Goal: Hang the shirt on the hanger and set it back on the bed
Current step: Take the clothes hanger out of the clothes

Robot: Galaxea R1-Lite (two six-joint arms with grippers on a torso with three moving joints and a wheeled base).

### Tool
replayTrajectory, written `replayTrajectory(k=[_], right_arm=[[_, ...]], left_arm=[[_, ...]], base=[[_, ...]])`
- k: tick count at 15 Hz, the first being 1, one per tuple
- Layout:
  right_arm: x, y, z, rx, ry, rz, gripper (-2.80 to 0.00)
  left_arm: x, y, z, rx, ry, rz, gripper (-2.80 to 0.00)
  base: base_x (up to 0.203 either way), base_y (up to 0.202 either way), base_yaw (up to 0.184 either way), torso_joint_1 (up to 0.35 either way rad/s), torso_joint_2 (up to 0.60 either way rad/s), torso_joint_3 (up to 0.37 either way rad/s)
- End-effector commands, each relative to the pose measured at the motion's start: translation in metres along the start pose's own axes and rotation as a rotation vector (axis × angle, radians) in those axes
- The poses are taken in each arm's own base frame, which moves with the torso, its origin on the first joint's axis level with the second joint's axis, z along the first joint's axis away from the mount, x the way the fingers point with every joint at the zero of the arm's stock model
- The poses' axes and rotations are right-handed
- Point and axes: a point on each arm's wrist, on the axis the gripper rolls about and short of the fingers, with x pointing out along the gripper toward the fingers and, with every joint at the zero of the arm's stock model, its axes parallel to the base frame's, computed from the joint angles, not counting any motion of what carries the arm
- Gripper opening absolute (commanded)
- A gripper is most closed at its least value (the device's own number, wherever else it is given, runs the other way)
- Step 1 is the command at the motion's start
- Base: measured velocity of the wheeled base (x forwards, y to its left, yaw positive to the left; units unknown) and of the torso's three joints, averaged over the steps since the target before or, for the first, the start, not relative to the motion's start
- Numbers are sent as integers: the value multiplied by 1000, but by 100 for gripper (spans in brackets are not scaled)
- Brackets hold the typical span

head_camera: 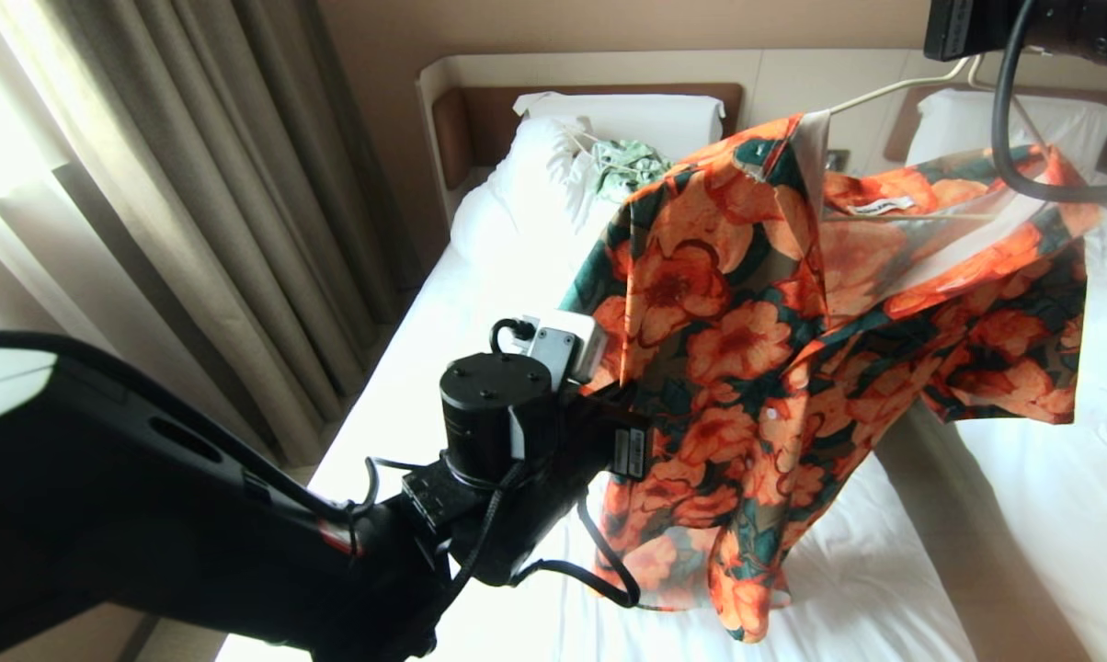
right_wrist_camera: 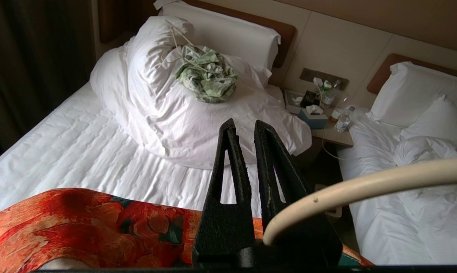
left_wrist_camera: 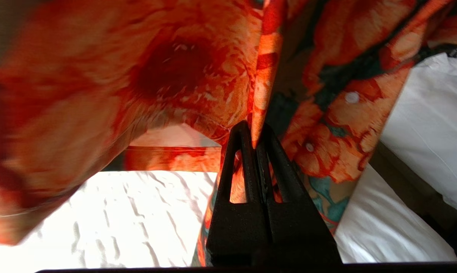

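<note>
Black left gripper point(left_wrist_camera: 256, 142), at seven o'clock below the collar, pinches the front edge of the orange-flowered, green-leaved short-sleeved shirt point(head_camera: 747, 349), which hangs on the cream hanger point(right_wrist_camera: 365, 185) over the white-sheeted bed point(head_camera: 480, 303). Right gripper point(right_wrist_camera: 243, 129) is closed at the hanger's hook. Dressing seems underway; next, draw that edge straight and let go.

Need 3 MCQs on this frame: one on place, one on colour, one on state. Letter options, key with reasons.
1. Where is the crumpled pale green-and-white garment?
A on the bunched white duvet
B on the floor
C on the nightstand

2. Which colour are the flowers on the collared short-sleeved shirt?
A blue
B orange
C white

3. What is the left gripper doing?
A open, clear of the cloth
B shut on the shirt's edge
C holding the cream hanger

Key: 1 A, it lies on the duvet near the headboard. 2 B, orange blooms among dark green leaves. 3 B, the fingers pinch a fabric fold.
</note>
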Motion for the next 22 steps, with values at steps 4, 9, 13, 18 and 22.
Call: replayTrajectory(k=[4, 9, 13, 18, 22], right_arm=[[0, -2, 2, -1, -5, -10, -280], [5, 0, 1, 1, -7, -19, -280], [7, -4, 4, 5, -20, -33, -280], [13, -14, 8, 3, -35, -74, -280], [16, -12, 4, -1, -26, -71, -280]], left_arm=[[3, -31, -32, 34, 71, -71, -280], [8, -37, -40, 47, 86, -80, -280], [9, -37, -39, 45, 81, -77, -280], [9, -44, -47, 56, 101, -74, -280], [4, -39, -30, 39, 58, -50, -280]], base=[[0, 0, 0, 0, 0, 0], [0, 0, 0, 0, 0, 0], [0, 0, 0, 0, 0, 0], [0, 0, 0, 0, 0, 0], [0, 0, 0, 0, 0, 0]])
